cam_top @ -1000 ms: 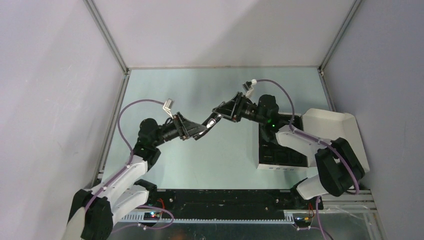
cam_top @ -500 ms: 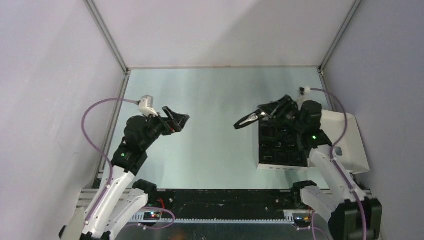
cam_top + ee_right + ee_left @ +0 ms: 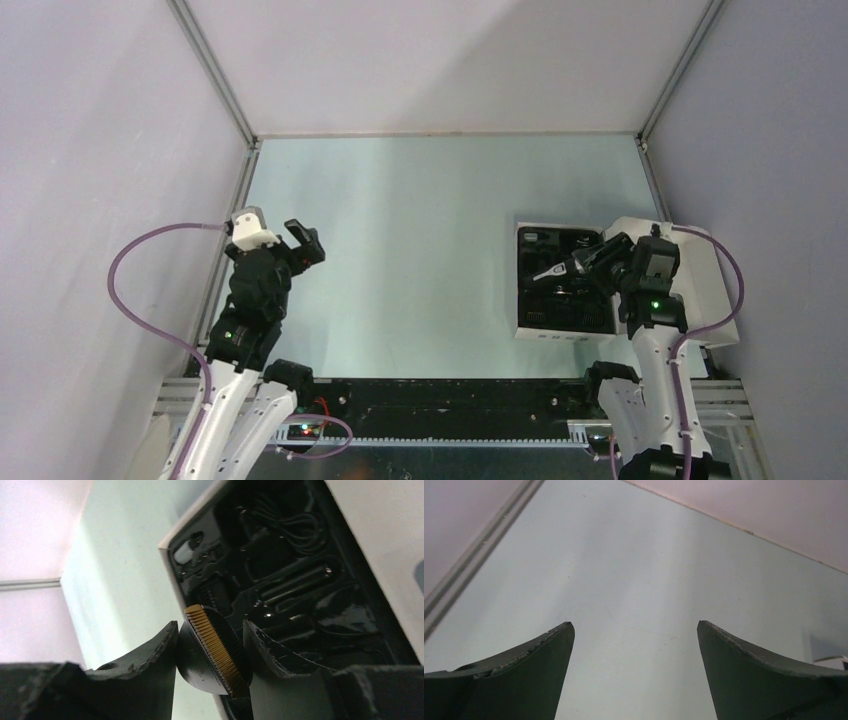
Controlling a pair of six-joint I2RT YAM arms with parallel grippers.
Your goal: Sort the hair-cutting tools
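A wide stretch of table (image 3: 420, 200) separates the two arms, and walls meet it at metal rails (image 3: 236, 200) on the left and right sides and at a thin seam on the far side. The left gripper (image 3: 305, 243) hangs near the left rail, fingers spread wide and holding nothing. The box (image 3: 530, 330) sits near the right edge, with its lid (image 3: 700, 300) open beside it. Over its black insert, the right gripper (image 3: 585, 263) clamps the clipper (image 3: 215, 655), a rounded black body with a gold-toothed blade.
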